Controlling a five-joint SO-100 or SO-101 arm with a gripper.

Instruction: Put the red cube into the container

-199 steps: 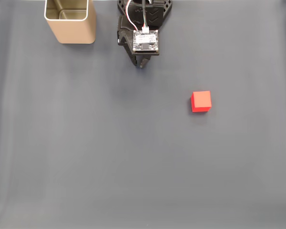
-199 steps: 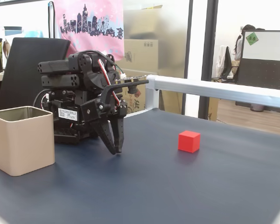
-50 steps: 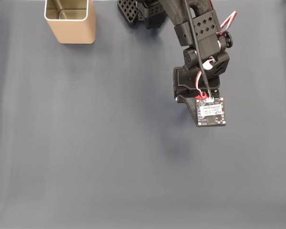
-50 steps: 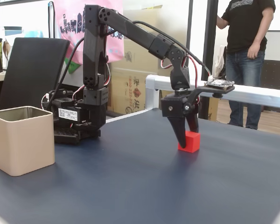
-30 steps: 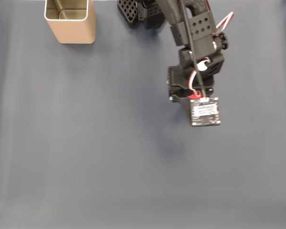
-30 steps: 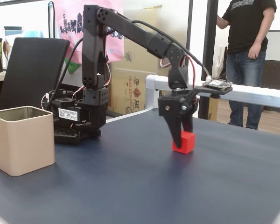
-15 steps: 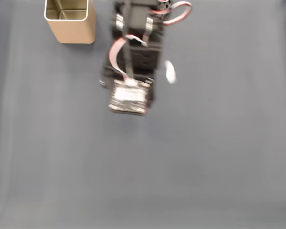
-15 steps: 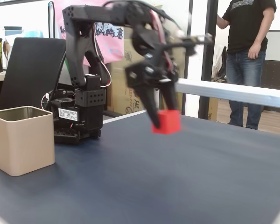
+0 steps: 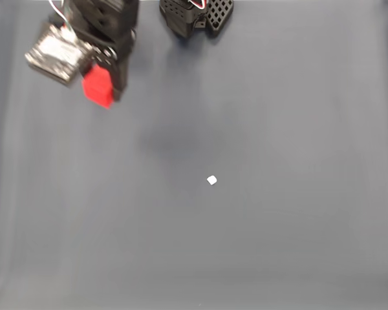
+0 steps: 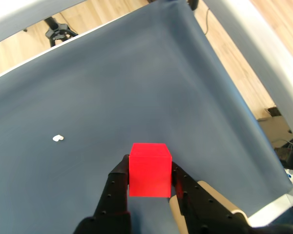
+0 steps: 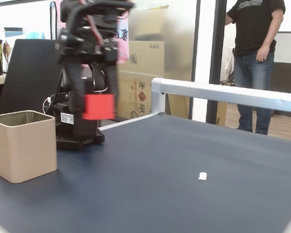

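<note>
Gripper: I see my gripper (image 10: 150,176) clamped on the red cube (image 10: 150,169) in the wrist view, one black finger (image 10: 118,183) against each side face. In a fixed view from above, the gripper (image 9: 102,90) sits at the top left of the mat, blurred.

Red cube: It is held off the mat. In a fixed view from the side the red cube (image 11: 98,107) hangs above table level, higher than the container's rim and a little to the right of it. From above, the red cube (image 9: 97,86) shows just below the arm's dark body.

Container: In the side fixed view the container (image 11: 23,144) stands upright on the mat at the left, its mouth open to the top, apart from the cube. In the wrist view I make out a tan rounded edge (image 10: 219,204) just under the right finger; I take it for the container's rim, but cannot tell for sure.

Mat: The dark blue-grey mat (image 9: 278,226) covers the table.

White speck: A small white speck (image 9: 211,180) lies on the mat near the middle, well apart from the gripper; I also see it in the wrist view (image 10: 57,138).

Person: A person (image 11: 253,58) stands beyond the table at the right in the side view.
</note>
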